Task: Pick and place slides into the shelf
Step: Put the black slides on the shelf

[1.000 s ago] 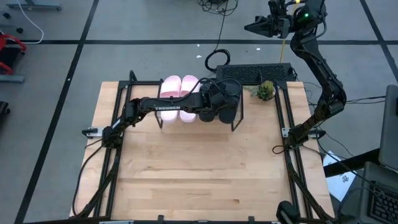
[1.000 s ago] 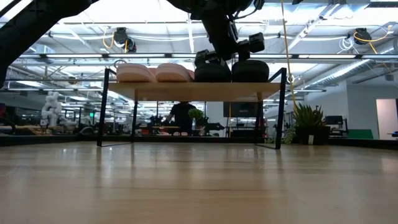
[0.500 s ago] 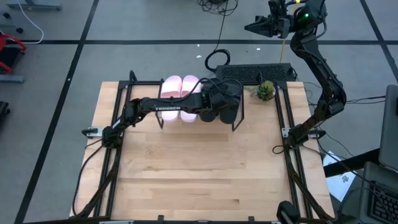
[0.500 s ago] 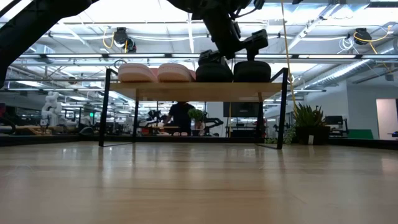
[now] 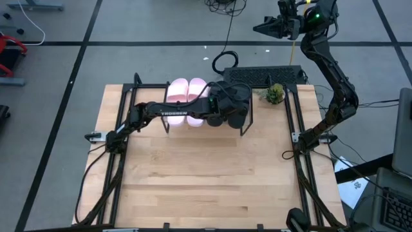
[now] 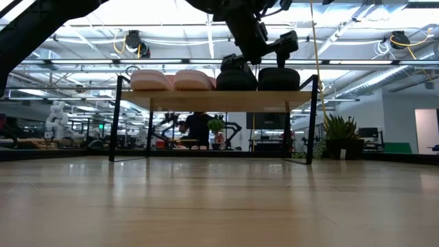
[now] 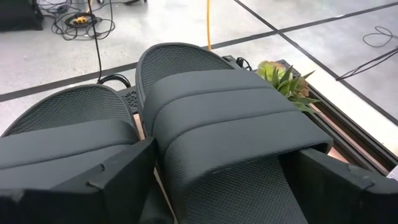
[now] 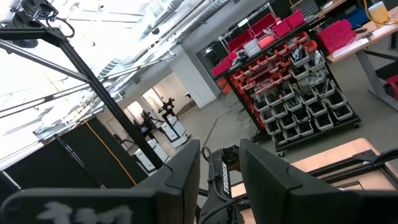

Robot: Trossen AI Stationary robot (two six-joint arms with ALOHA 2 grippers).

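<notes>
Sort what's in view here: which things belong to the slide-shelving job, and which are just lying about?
Job:
- pink slides on the shelf
- black slides, one between the open jaws of the left gripper

Lying about:
- potted plant
- black mesh tray
- cable loop
- right gripper, parked high beyond the table

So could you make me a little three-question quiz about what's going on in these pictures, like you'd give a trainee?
1. True or false: both pink slides lie on the shelf.
2. Which arm's end effector is at the black slides? A) left B) right C) neither
3. Fill in: the right end effector is raised beyond the table's far edge, past the small ____.

Key
1. True: the pink pair sits side by side on the board, next to the black pair.
2. A: the left end effector straddles one black slide, fingers on either side.
3. plant
</notes>
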